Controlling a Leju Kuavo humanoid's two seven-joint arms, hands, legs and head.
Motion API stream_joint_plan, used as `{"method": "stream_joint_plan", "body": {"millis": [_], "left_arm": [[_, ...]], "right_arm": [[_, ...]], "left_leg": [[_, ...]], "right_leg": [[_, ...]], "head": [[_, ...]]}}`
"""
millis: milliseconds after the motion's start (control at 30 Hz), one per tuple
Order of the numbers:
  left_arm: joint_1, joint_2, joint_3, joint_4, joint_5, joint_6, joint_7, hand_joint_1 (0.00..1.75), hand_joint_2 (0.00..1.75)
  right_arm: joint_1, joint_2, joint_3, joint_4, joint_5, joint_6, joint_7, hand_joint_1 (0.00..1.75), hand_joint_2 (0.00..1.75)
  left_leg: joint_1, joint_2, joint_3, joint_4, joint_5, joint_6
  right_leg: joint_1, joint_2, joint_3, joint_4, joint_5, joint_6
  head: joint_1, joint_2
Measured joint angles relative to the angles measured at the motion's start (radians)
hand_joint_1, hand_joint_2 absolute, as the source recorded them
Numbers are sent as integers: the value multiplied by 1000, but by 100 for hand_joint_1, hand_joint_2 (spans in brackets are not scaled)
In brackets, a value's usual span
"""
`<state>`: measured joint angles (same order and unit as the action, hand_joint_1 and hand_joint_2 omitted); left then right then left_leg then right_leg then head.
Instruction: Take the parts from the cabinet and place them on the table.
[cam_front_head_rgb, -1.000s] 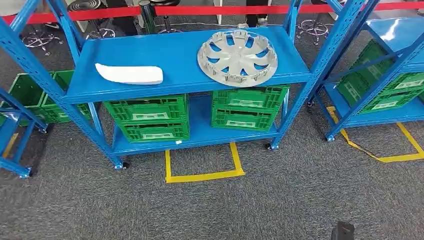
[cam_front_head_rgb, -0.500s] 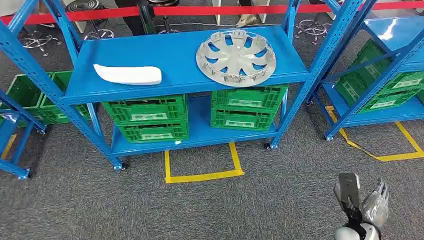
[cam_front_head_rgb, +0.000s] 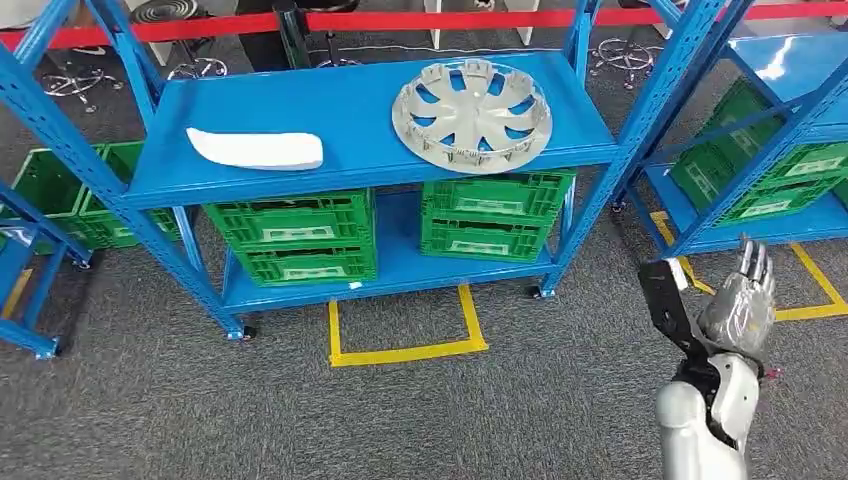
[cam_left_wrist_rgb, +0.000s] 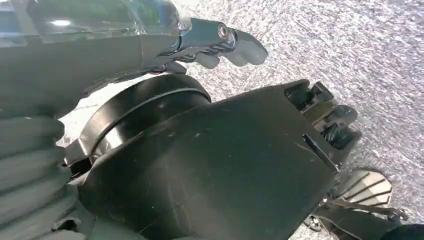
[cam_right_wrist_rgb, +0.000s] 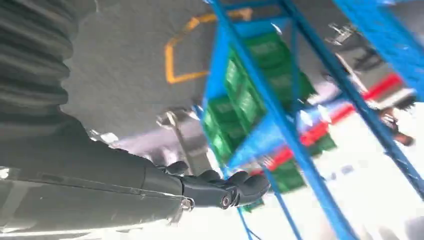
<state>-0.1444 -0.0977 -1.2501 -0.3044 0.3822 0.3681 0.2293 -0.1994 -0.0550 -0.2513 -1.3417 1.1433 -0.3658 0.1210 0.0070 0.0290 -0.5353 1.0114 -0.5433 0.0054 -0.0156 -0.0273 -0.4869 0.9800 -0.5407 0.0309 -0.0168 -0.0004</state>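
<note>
A silver hubcap (cam_front_head_rgb: 470, 115) lies flat on the right half of the blue rack's upper shelf (cam_front_head_rgb: 360, 150). A long white part (cam_front_head_rgb: 257, 148) lies on the left half of the same shelf. My right hand (cam_front_head_rgb: 738, 300) is raised over the carpet, well to the right of and nearer than the rack, with its fingers stretched out and nothing in it. In the right wrist view the dark fingers (cam_right_wrist_rgb: 225, 191) point toward the blurred blue rack post (cam_right_wrist_rgb: 280, 120). My left hand (cam_left_wrist_rgb: 210, 42) hangs over the grey carpet and holds nothing.
Green crates (cam_front_head_rgb: 300, 235) (cam_front_head_rgb: 495, 215) fill the rack's lower shelf. A yellow tape square (cam_front_head_rgb: 405, 352) marks the floor in front of it. A second blue rack (cam_front_head_rgb: 780, 70) with green crates stands at the right. More crates (cam_front_head_rgb: 70, 190) sit at the left. Red barrier tape (cam_front_head_rgb: 420, 20) runs behind.
My right hand has risen from the bottom edge to beside the rack's right post, fingers spreading upward. The hubcap and the white part have not moved.
</note>
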Motion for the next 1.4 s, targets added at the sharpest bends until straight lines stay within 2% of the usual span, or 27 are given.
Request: {"method": "stream_joint_plan", "body": {"millis": [200, 233, 600, 767, 800, 833, 867, 933, 967, 1000, 1033, 1067, 1100, 1133, 1167, 1233, 1300, 1333, 1367, 1400], "left_arm": [[0, -5, -1, 4, -6, 0, -18, 0, 175], [0, -6, -1, 5, -6, 0, -21, 0, 175], [0, -8, -1, 15, -9, 0, -54, 0, 175], [0, -13, 0, 19, -12, 0, -77, 0, 175], [0, -14, 0, 20, -13, 1, -82, 0, 175], [0, -18, 0, 21, -14, 2, -87, 0, 175], [0, -19, 0, 23, -15, 3, -93, 0, 175], [0, -23, 0, 26, -16, 3, -111, 0, 175], [-1, -24, 0, 26, -16, 3, -121, 0, 175], [-1, -24, 1, 27, -16, 5, -130, 0, 175], [-1, -25, 2, 27, -16, 7, -141, 0, 175], [-2, -27, 2, 28, -16, 9, -150, 0, 175], [-3, -28, 2, 29, -15, 11, -156, 0, 175], [-3, -30, 3, 29, -14, 15, -164, 0, 175], [-5, -32, 4, 29, -12, 18, -171, 0, 175], [-6, -32, 5, 32, -8, 19, -182, 0, 175], [-7, -32, 6, 34, -6, 19, -189, 0, 175], [-7, -32, 6, 35, -5, 20, -190, 0, 175], [-7, -31, 6, 36, -4, 21, -190, 0, 175], [-6, -30, 6, 37, -3, 21, -189, 0, 175]], "right_arm": [[-38, -62, 139, -144, 70, 6, 88, 0, 0], [-46, -71, 163, -168, 80, 9, 102, 0, 175], [-116, -177, 426, -427, 203, 32, 257, 0, 175], [-139, -225, 538, -543, 261, 28, 323, 0, 175], [-143, -235, 558, -568, 272, 27, 335, 0, 175], [-145, -245, 575, -591, 284, 24, 347, 0, 175], [-147, -254, 590, -613, 296, 21, 357, 0, 175], [-138, -271, 630, -659, 321, 8, 373, 0, 175], [-125, -276, 651, -678, 333, 0, 381, 0, 175], [-115, -280, 674, -695, 341, -10, 390, 0, 175], [-113, -283, 702, -709, 345, -23, 403, 0, 175], [-114, -286, 727, -720, 344, -37, 417, 0, 175], [-114, -289, 746, -728, 339, -51, 429, 0, 175], [-114, -294, 770, -737, 326, -71, 445, 0, 175], [-114, -298, 790, -738, 310, -93, 459, 0, 175], [-115, -306, 833, -743, 273, -136, 485, 0, 175], [-114, -310, 872, -744, 238, -184, 508, 0, 175], [-114, -310, 892, -746, 220, -211, 522, 0, 0], [-114, -311, 909, -749, 206, -239, 534, 0, 0], [-112, -316, 925, -751, 194, -265, 544, 0, 175]], "left_leg": [[0, -1, 0, 0, 0, 0], [0, -1, 0, 0, 0, 0], [-8, -4, 0, 3, -3, 5], [-14, -8, -3, 5, -4, 15], [-6, -10, 1, -7, 3, 24], [-2, -12, 7, -13, 6, 29], [-1, -13, 7, -15, 8, 31], [-1, -18, 7, -14, 7, 33], [-1, -22, 8, -14, 5, 34], [-1, -27, 11, -14, 3, 33], [-1, -30, 15, -14, 0, 31], [-1, -34, 21, -13, -3, 28], [-1, -37, 28, -13, -8, 24], [-1, -39, 34, -14, -14, 18], [-7, -40, 29, -13, -16, 14], [-5, -40, 19, -10, -15, 3], [-6, -36, 18, -15, -16, -9], [-2, -31, 16, -2, -30, -16], [-1, -29, -4, 39, -55, -22], [1, -29, -42, 109, -89, -26]], "right_leg": [[0, 0, 0, 0, 0, 0], [0, 0, 0, 0, 0, 0], [-6, -1, 0, -1, 2, 4], [-11, -2, 1, -8, 6, 16], [-11, -1, 2, -8, 1, 22], [-12, 7, -2, 7, -13, 24], [-12, 14, -26, 57, -44, 23], [-12, 18, -110, 223, -114, 24], [-12, 19, -149, 292, -130, 25], [-12, 19, -168, 315, -120, 24], [-12, 19, -164, 290, -84, 22], [-12, 19, -146, 230, -32, 19], [-12, 19, -117, 147, 26, 15], [-12, 23, -92, 64, 68, 9], [-6, 28, -82, 61, 56, 7], [-3, 27, -77, 29, 39, -4], [-6, 28, -80, 26, 39, -11], [-10, 24, -75, 20, 42, -17], [-10, 23, -73, 20, 39, -21], [-9, 21, -73, 20, 38, -25]], "head": [[0, 0], [0, 0], [0, 0], [0, 0], [0, 0], [0, 0], [2, 0], [6, 0], [7, 0], [7, 0], [8, 0], [8, 0], [8, 0], [9, 0], [8, 0], [11, 0], [9, 0], [7, 0], [4, 0], [2, 0]]}}
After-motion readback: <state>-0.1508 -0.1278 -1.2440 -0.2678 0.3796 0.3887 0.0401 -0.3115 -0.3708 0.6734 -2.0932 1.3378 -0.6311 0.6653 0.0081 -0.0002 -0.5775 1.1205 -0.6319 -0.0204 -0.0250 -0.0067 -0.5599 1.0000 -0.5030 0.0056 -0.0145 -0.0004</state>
